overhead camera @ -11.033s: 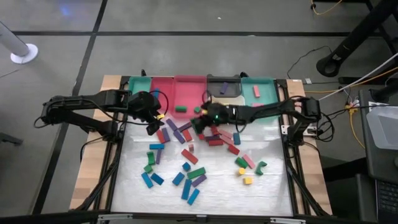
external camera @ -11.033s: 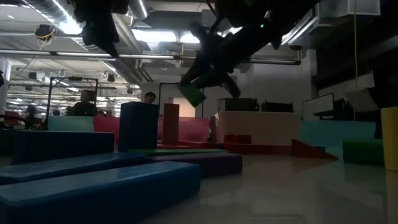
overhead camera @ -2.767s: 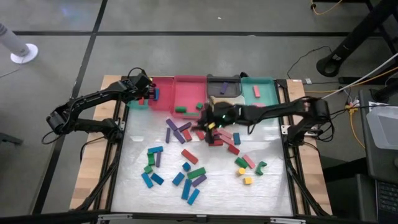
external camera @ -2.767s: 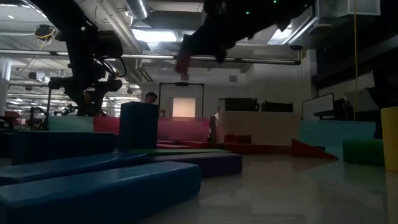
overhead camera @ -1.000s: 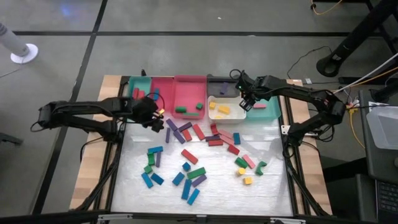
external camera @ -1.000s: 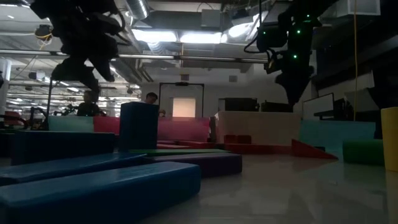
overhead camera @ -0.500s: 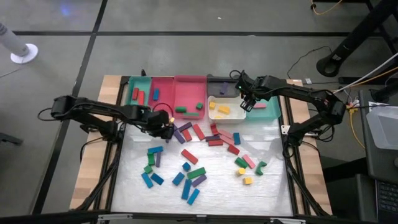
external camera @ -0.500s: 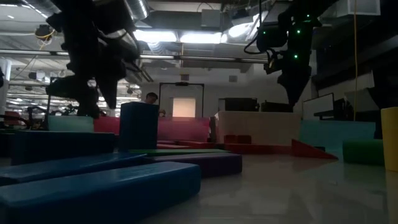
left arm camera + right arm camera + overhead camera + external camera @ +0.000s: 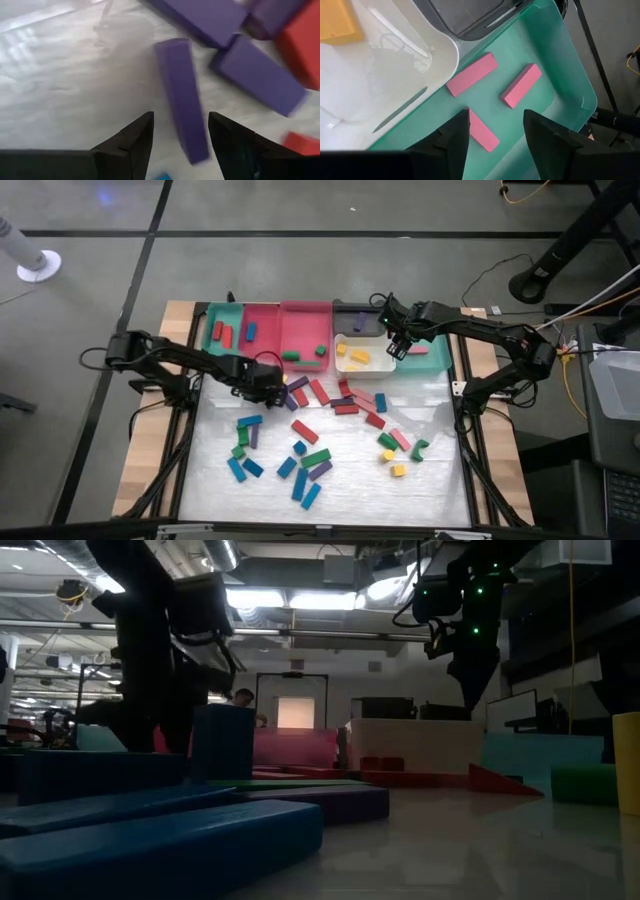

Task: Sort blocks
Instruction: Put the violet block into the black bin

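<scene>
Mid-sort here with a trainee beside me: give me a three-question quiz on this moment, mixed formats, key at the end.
1. True or false: the left gripper is shut on a purple block.
2. How many pink blocks show in the teal tray under the right gripper?
3. Multiple choice: what colour are the blocks in the white tray? A) yellow B) green C) blue

Key:
1. False: its fingers are open, one on each side of the block.
2. Three.
3. A.
</scene>
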